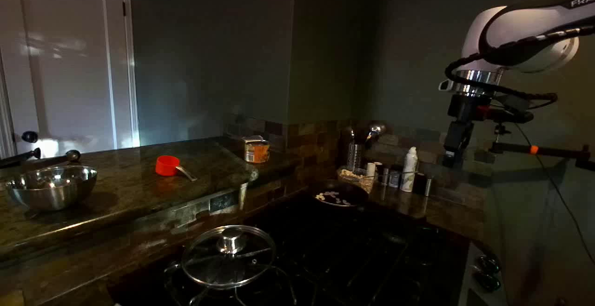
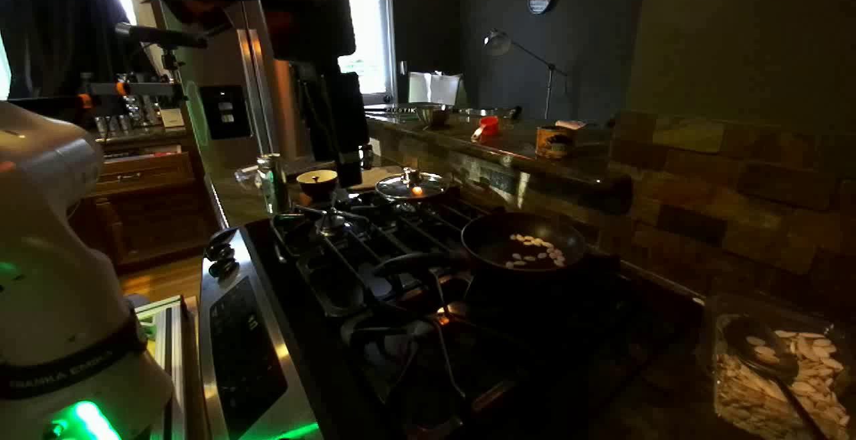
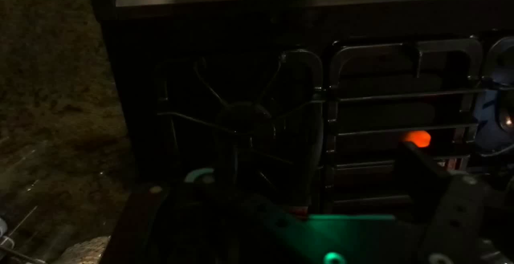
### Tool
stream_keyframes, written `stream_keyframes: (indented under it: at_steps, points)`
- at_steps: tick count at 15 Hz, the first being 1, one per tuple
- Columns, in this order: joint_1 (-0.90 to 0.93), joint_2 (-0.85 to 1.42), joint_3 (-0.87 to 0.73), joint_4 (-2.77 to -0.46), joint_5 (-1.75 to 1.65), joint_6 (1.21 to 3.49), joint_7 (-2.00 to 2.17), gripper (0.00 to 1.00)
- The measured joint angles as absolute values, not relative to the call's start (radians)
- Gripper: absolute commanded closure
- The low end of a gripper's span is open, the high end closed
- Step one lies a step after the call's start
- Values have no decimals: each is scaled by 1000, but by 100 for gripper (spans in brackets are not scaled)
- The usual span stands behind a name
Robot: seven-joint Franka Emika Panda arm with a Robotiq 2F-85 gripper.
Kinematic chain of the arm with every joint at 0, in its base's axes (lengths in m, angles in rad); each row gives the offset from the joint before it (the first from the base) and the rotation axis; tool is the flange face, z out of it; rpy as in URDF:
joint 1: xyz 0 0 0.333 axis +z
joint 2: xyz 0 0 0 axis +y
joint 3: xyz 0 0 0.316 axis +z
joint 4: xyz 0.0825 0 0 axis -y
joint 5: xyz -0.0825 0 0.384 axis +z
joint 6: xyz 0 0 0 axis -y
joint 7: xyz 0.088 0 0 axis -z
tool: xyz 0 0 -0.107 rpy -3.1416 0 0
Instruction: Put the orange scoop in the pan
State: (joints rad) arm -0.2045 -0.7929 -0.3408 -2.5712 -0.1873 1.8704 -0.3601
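The red-orange scoop (image 1: 167,165) rests on the raised counter ledge in both exterior views; there it also shows between the bowl and the jar (image 2: 489,126). It is not identifiable in the wrist view. The shallow dark pan (image 2: 491,245) sits on the stove below the ledge with small whitish pieces in it; it also shows in an exterior view (image 1: 349,190). My gripper (image 1: 450,158) hangs in the air over the stove side, apart from scoop and pan, fingers down (image 2: 349,171). In the dark wrist view its fingers (image 3: 317,159) stand wide apart, with nothing seen between them.
A glass lid lies on the stove. A steel bowl (image 1: 53,187) and an orange-labelled jar (image 1: 257,151) flank the scoop on the ledge. A clear container of whitish pieces (image 2: 782,373) and bottles (image 1: 409,171) stand near the pan. An unclear orange spot (image 3: 418,139) glows beyond a finger.
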Motion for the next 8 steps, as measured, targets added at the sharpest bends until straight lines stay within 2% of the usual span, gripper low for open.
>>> stream_keyframes:
  at_steps: [8]
  points:
    - [-196, -792, -345, -2571, -146, 1930, -360, 0]
